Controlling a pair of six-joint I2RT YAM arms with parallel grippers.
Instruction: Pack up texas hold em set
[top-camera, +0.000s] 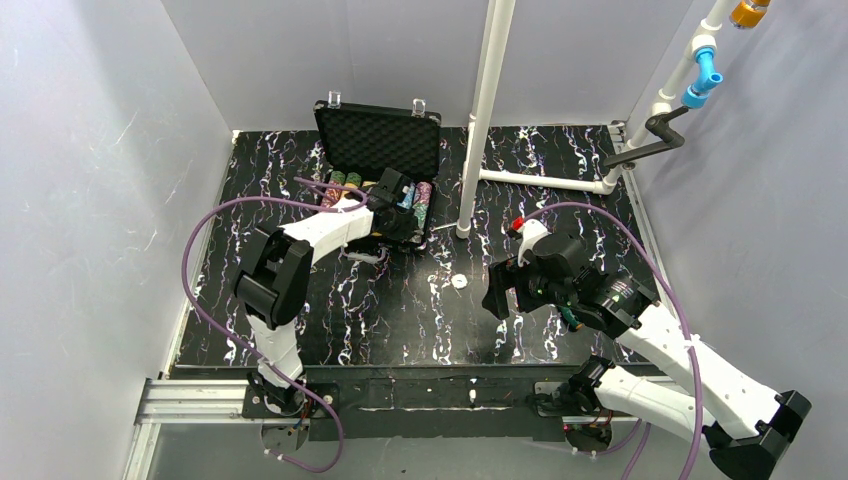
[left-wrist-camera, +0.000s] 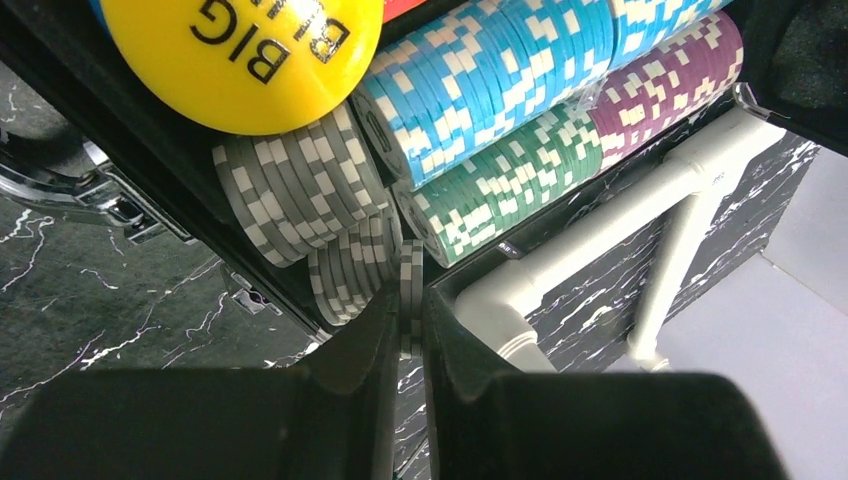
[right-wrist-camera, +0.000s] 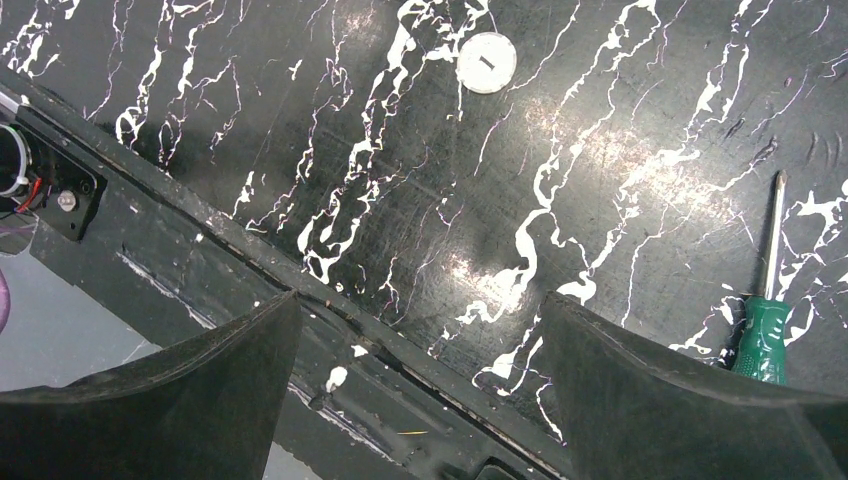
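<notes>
Our left gripper (left-wrist-camera: 410, 293) is clenched on a few grey chips (left-wrist-camera: 411, 260) at the near edge of the open black case (top-camera: 378, 140). Rows of poker chips (left-wrist-camera: 480, 90) lie just ahead of it, and a yellow disc (left-wrist-camera: 245, 55) ahead to its left. Our right gripper (right-wrist-camera: 420, 305) hangs spread wide, holding nothing. A white disc (right-wrist-camera: 487, 63) lies well ahead of it on the table (right-wrist-camera: 600, 180), and a green-handled screwdriver (right-wrist-camera: 765, 335) off to its right.
</notes>
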